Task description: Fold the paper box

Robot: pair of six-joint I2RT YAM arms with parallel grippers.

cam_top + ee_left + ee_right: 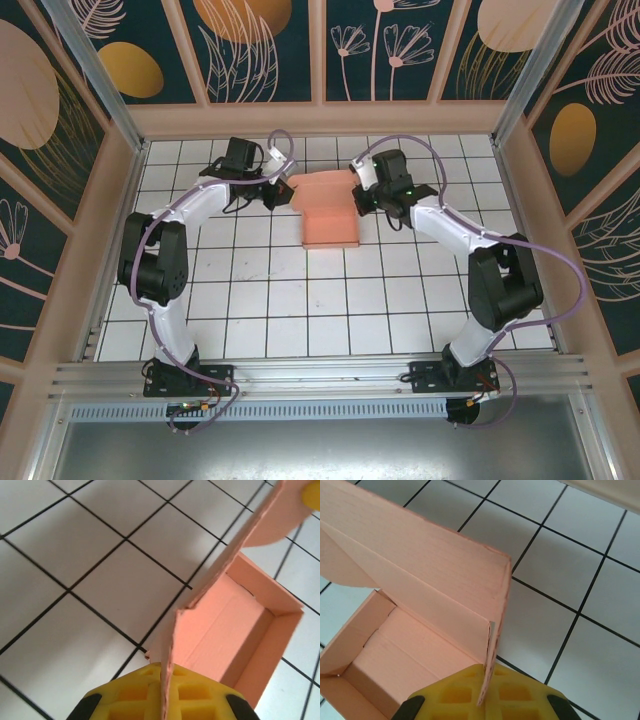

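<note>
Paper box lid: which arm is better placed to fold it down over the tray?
Right, probably. Left gripper and right gripper each pinch a side edge of the paper box lid, but the right wrist view shows it leaning over the open tray.

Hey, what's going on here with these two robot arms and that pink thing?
Two robot arms are folding a salmon-pink thin-card paper box on a white tiled table. The left gripper and right gripper are each shut on its raised flap, one at either side. Its walls stand up, but it is not yet closed.
</note>
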